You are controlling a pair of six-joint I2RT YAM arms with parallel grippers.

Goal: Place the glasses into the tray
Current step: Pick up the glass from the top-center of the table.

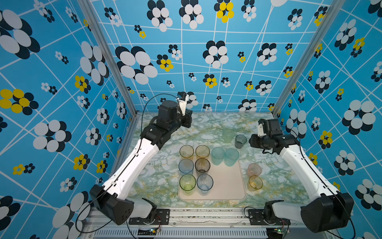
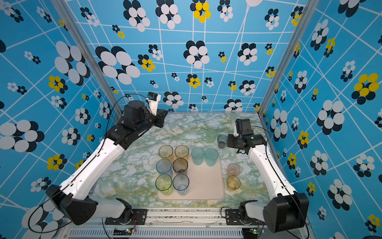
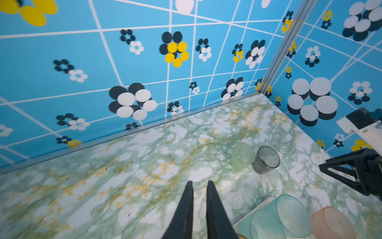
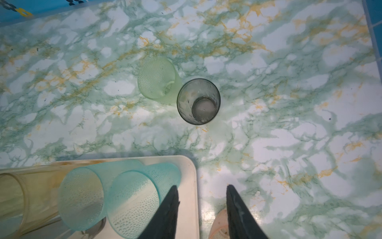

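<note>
- tray point(image 1: 227, 182) lies flat on the marble-look table point(image 1: 153, 178), near the front edge, between the two arms.
- eight glasses stand upright in the tray, crowded along its left side and back edge.
- back row: two amber glasses point(image 1: 186, 151), then two teal glasses point(image 1: 218, 154) by the far right corner.
- middle: a blue glass point(image 1: 186, 165) and a brown glass point(image 1: 202, 165).
- front: a yellow-green glass point(image 1: 187, 182) and a second blue glass point(image 1: 204, 181).
- four glasses are on the table outside the tray.
- pale green glass point(image 1: 229, 134) and grey glass point(image 1: 240, 141) sit right beside each other, behind the tray's far right corner.
- pink glass point(image 1: 254, 170) and short amber glass point(image 1: 255, 182) sit just beside the tray's right edge, one behind the other.
- left claw point(image 3: 199, 183): raised over the back left of the table, well apart from the glasses. fingers almost pressed together with a slim gap, pinching nothing.
- right claw point(image 4: 201, 187): fingers spread, nothing between them. it hangs by the tray's far right corner, near the grey glass but apart from it.
</note>
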